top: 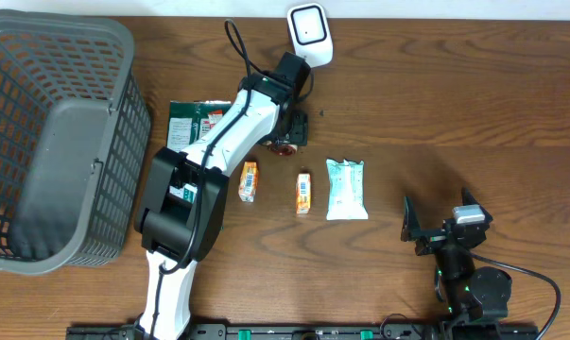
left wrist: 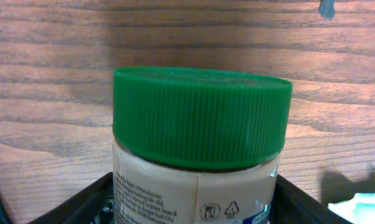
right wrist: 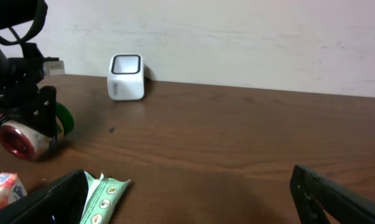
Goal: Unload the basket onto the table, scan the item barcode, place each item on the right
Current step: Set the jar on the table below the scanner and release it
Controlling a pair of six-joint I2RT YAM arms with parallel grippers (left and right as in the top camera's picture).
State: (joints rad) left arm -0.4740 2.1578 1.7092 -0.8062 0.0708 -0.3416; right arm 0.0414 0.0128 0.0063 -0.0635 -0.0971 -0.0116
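Observation:
The item is a jar [left wrist: 199,124] with a green ribbed lid and a beige printed label; no barcode shows on the side I see. It lies on its side on the wood [top: 283,145], red base toward the right wrist view [right wrist: 22,138]. My left gripper [left wrist: 193,202] straddles it, one black finger close on each side, and I cannot make out whether they press. The white scanner [top: 309,34] stands just beyond at the back edge [right wrist: 126,77]. My right gripper [top: 440,219] hangs open over bare wood at the front right [right wrist: 187,193].
A grey mesh basket [top: 58,142] fills the left side. A green packet [top: 192,119] lies under the left arm. Two small orange cartons [top: 249,180] [top: 303,192] and a mint wipes pack [top: 346,189] lie mid-table.

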